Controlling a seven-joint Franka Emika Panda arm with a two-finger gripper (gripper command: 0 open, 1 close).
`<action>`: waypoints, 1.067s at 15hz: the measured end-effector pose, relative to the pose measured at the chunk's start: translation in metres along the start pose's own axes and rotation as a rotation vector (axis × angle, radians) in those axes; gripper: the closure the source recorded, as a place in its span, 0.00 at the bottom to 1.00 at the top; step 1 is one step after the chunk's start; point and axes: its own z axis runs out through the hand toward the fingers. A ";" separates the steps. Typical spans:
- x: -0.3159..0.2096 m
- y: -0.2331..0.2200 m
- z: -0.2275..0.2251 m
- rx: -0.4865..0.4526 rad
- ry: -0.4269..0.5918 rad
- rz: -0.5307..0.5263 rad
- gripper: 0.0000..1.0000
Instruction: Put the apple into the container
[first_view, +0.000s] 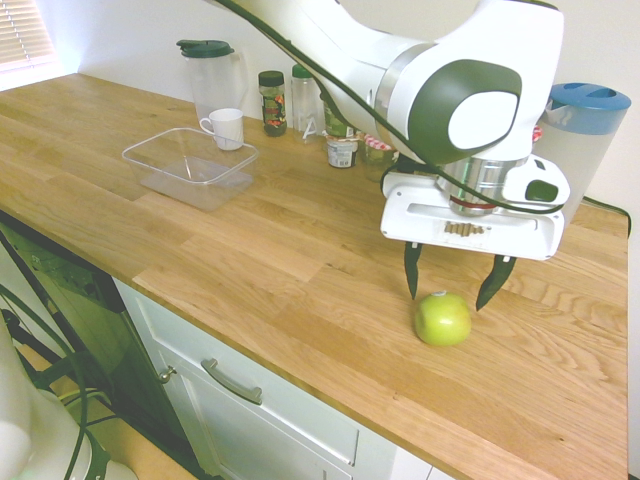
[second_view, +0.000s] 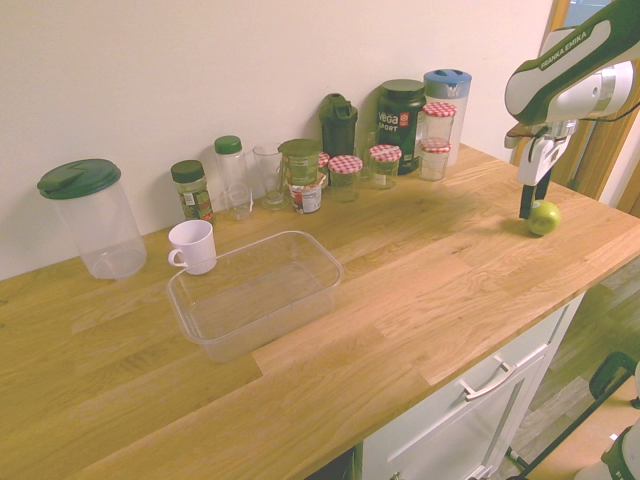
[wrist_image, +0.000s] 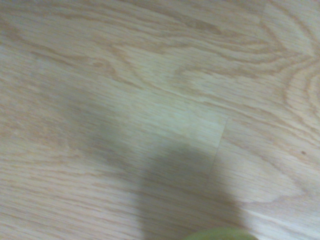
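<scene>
Yellow-green apple (first_view: 442, 319) rests on the table (first_view: 300, 350), just below and toward the near side of my end effector (first_view: 445, 297). Fingers stand released, apart, holding nothing. I judge a slight shift nearer, then lowering, necessary before closing.

Here we are with the clear plastic container (first_view: 190, 182) as landmark: the first exterior view looks down from the counter's cabinet side, container on the far left, wall behind. Over to the second exterior view, facing that wall too, closer to the container! Both share container, white mug (first_view: 228, 130) beside it, and apple (first_view: 442, 319) well apart from it. The wrist view peers closely at wood, well away from the container, apple's edge just showing.
</scene>
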 end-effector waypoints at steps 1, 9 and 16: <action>0.000 0.000 0.003 -0.010 -0.005 -0.007 0.00; -0.009 0.011 0.020 -0.059 -0.052 -0.039 0.00; -0.012 0.011 0.027 -0.058 -0.066 -0.037 1.00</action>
